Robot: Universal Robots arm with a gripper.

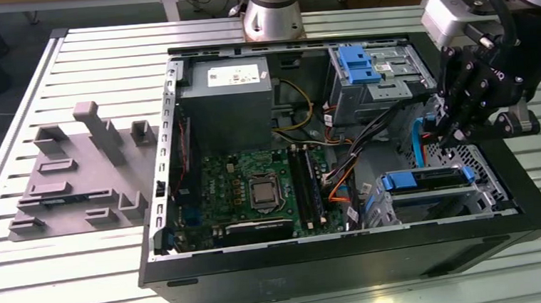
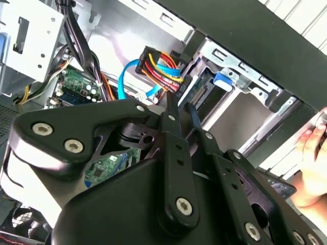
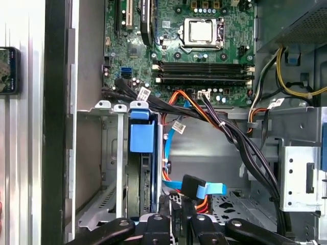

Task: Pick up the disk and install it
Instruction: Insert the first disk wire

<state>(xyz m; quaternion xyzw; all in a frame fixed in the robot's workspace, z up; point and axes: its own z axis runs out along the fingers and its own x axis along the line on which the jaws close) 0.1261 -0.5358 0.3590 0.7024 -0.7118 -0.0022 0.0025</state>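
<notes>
1. Black two-fingered tool (image 1: 446, 135) is seen hanging inside an open black desktop computer case (image 1: 355, 263), which lies on its side on a white slatted metal counter (image 1: 32, 282).
2. In the second wrist view the tool (image 2: 179, 104) is shown with its fingers drawn close together, only a slim gap between them, and nothing is seen held in that gap.
3. The flat silver-grey metal disk with blue plastic side rails (image 1: 425, 181) is found in the lower silver drive cage (image 1: 485, 161), at the case corner on the exterior view's right, just beside and below the tool.
4. In the first wrist view the disk (image 3: 137, 184) is seen edge-on within that cage, with its blue plastic tab (image 3: 141, 137) at the cage mouth and the tool (image 3: 178, 206) close alongside.
5. A bare blue ribbed plastic bracket (image 1: 355, 63) is seated in the upper drive cage, well apart from the disk.
6. A light blue flat data cable with a black connector (image 3: 193, 185) is seen near the fingertips, apart from the disk.
7. Progress is judged as late: the pick-up appears done and the disk appears placed in its cage.
8. Whether the disk is pushed fully home and latched cannot be told.
9. The cabling looks unattached, so that part is judged as possibly left.
</notes>
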